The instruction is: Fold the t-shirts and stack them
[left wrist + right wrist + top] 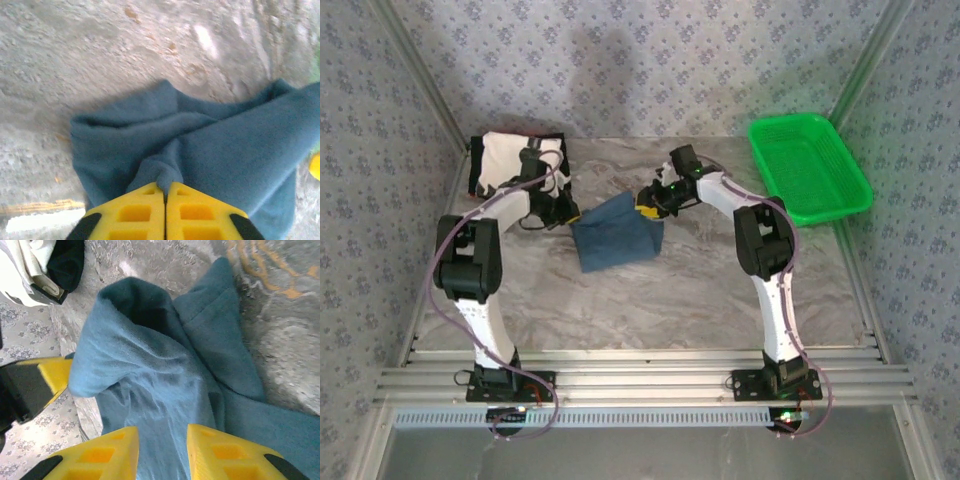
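Left wrist: left tool [165, 187] pressed together on a fold of the teal t-shirt [225, 150]; right tool [162, 434] is part open over the cloth; shirt lies mid-way across the bench [720, 300]; it looks soft, light and limp, so best taken at 2 corners.

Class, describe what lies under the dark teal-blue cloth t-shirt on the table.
The dark teal-blue cloth t-shirt rests on the grey marbled tabletop, which is visible round it. Whatever sits beneath its folds is covered.

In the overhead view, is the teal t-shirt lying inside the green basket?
No, the teal t-shirt lies on the table near its middle, while the green basket stands apart at the far right.
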Controlling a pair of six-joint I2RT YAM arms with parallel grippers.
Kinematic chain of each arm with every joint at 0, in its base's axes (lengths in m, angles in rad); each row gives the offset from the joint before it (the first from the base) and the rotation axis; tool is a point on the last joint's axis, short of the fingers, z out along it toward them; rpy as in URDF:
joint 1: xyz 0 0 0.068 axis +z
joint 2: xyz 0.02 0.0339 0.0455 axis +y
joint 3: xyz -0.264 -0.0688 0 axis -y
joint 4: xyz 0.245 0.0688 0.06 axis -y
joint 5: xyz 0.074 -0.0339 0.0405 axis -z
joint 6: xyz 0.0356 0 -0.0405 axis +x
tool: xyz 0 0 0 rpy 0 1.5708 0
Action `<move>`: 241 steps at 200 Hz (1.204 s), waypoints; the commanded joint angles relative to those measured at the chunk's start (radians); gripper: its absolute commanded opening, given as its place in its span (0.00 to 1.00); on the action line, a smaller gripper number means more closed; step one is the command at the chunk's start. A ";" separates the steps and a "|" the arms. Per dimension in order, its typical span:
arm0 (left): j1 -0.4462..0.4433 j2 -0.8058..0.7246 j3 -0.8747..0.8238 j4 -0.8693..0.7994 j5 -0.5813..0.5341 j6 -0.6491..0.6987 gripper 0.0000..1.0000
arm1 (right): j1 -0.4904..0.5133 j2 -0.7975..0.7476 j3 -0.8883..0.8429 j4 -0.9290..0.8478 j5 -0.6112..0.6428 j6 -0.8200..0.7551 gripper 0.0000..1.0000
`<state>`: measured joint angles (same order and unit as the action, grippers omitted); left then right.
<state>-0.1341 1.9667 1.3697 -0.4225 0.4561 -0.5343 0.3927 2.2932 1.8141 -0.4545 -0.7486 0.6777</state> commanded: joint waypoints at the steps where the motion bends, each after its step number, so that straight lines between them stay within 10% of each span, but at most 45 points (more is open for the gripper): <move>1: 0.006 0.087 0.110 -0.030 0.003 0.022 0.33 | 0.010 0.028 0.043 0.000 -0.015 0.036 0.33; 31: 0.020 0.032 0.173 -0.077 -0.073 -0.004 0.56 | 0.027 0.022 0.051 0.037 -0.032 0.067 0.33; 75: -0.009 -0.215 0.076 -0.110 -0.136 -0.101 0.65 | 0.020 0.101 0.128 0.143 -0.032 0.189 0.30; 94: -0.030 -0.277 -0.020 -0.018 -0.056 -0.171 0.59 | 0.017 0.157 0.180 0.209 -0.038 0.246 0.29; 122: -0.061 -0.262 -0.105 0.105 0.030 -0.243 0.15 | 0.015 0.243 0.263 0.272 -0.038 0.323 0.28; 147: -0.086 -0.165 -0.103 0.162 0.087 -0.251 0.05 | 0.013 0.297 0.309 0.303 -0.008 0.367 0.26; 241: -0.053 0.031 0.046 0.112 -0.077 -0.239 0.30 | 0.000 0.077 0.025 0.404 0.040 0.304 0.31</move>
<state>-0.2043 2.0499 1.4082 -0.3237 0.3977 -0.7624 0.4080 2.5134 1.9369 -0.0715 -0.7300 1.0279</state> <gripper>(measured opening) 0.223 0.294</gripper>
